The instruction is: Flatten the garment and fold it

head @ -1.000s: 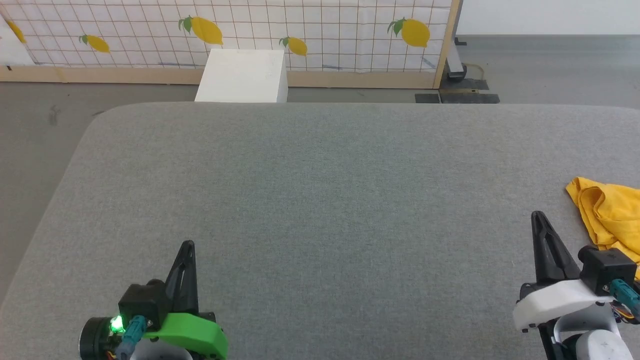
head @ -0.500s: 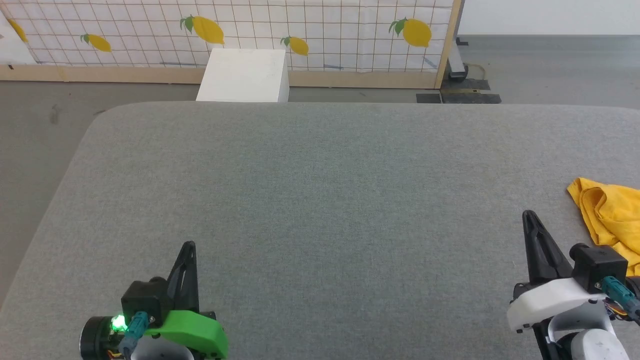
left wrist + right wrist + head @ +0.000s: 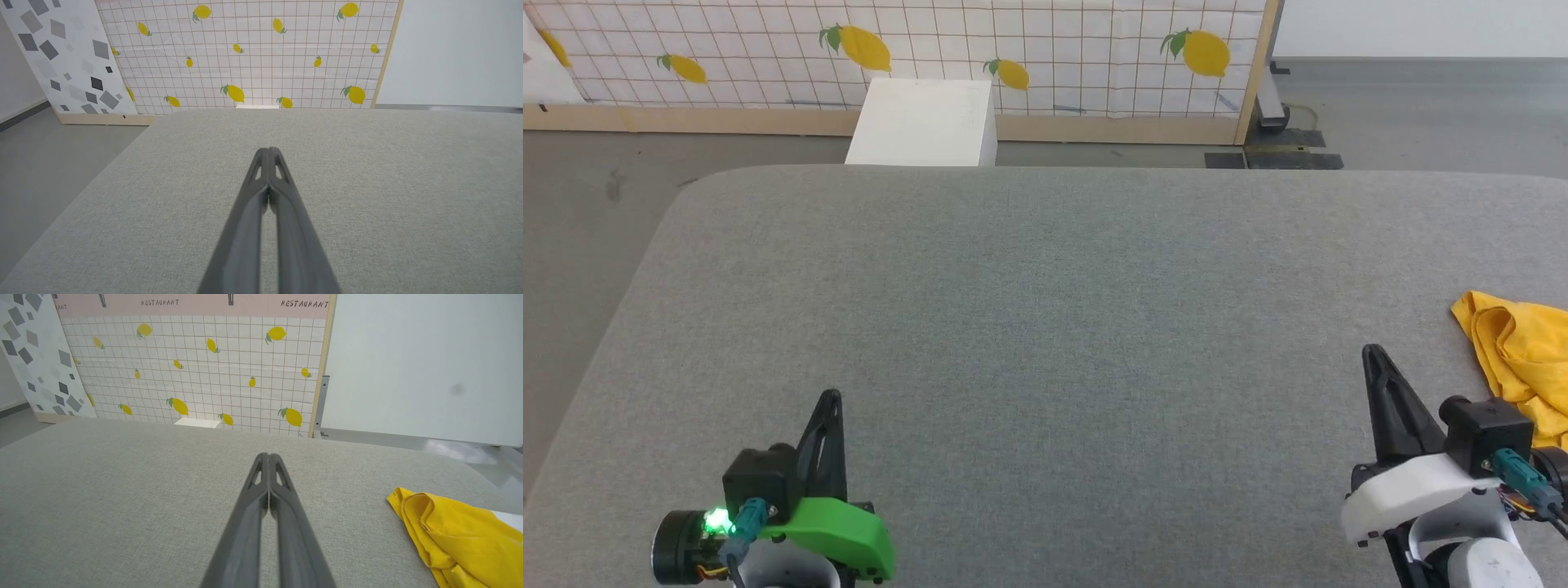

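Observation:
The garment (image 3: 1519, 359) is a crumpled mustard-yellow heap at the far right of the grey table (image 3: 1045, 310), partly cut off by the head view's edge. It also lies at the lower right of the right wrist view as bunched yellow cloth (image 3: 453, 535). My right gripper (image 3: 1374, 353) hovers just left of the garment, shut and holding nothing, its fingers pressed together (image 3: 267, 457). At the lower left, my left gripper (image 3: 830, 398) is shut and empty too, with its tips (image 3: 268, 151) over bare table.
A white box (image 3: 923, 122) stands on the floor beyond the table's far edge. Behind it runs a lemon-print panel (image 3: 1013, 49) with a wooden frame. Grey floor (image 3: 580, 212) lies left of the table's rounded corner.
The right gripper has shifted slightly left, away from the garment. The left gripper and the garment have stayed put. The camera has drifted a little.

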Tool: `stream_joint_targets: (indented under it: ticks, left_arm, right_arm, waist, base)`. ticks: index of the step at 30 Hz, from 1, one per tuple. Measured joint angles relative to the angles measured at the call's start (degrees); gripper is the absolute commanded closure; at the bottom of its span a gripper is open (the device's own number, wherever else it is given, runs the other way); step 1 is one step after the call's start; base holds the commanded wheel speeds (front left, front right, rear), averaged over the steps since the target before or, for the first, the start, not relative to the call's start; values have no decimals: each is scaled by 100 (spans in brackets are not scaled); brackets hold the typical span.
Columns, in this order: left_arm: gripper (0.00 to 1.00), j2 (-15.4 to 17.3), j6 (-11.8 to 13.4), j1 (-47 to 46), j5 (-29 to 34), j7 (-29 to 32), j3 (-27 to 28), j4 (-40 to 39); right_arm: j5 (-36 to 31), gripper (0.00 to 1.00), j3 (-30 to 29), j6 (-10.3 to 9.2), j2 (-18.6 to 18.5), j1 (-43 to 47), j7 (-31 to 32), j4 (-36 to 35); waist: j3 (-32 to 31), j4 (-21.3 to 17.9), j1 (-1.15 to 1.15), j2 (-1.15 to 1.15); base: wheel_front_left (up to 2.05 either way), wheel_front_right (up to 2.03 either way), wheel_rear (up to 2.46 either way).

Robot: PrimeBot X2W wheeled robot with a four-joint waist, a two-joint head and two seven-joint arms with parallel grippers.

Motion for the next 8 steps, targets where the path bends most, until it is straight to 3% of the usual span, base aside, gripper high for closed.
stream_joint_targets:
  ticks: [8]
  left_arm:
    - [100,-14,0,-10,46,82,33,-7]
  right_arm:
    - [-1,100,77,0,0,20,90,-62]
  waist:
    - [2,9,0,0]
  base:
    - [0,0,0]
